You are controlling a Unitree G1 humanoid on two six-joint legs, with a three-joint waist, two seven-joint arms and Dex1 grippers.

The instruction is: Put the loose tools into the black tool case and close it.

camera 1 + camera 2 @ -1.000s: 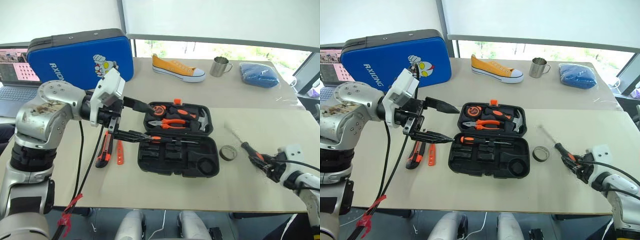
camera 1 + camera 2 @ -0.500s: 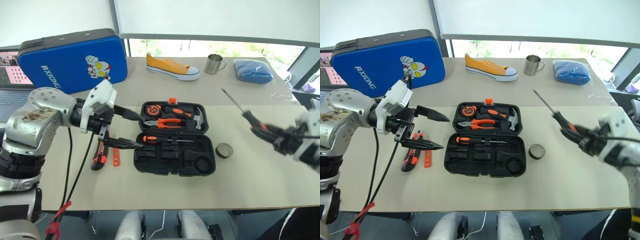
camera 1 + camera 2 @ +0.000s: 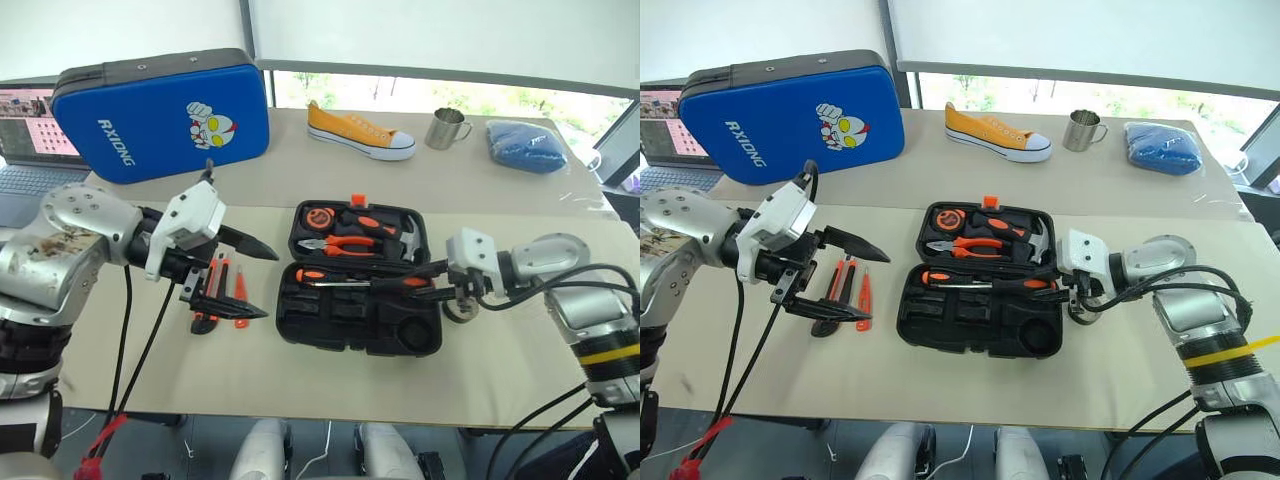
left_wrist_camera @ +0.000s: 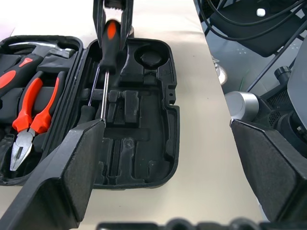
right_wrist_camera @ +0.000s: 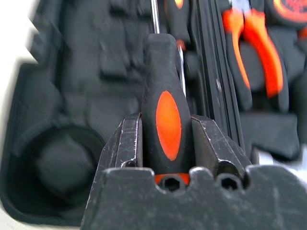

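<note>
Was mid-way through slotting a second screwdriver into the black tool case, which lay open at the middle of the table. Right gripper fingers clamped on the handle, shaft lying level across the case, tip toward 9 o'clock, beside the screwdriver already seated. Next up, probably: lining it over its slot, lowering, letting go. Left gripper fingers spread wide, empty, above the knife and tester at 9 o'clock of the case. Tape roll just past the right fingers.

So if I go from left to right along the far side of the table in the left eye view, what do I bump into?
Laptop → blue case → yellow shoe → metal mug → blue cloth bundle.
</note>
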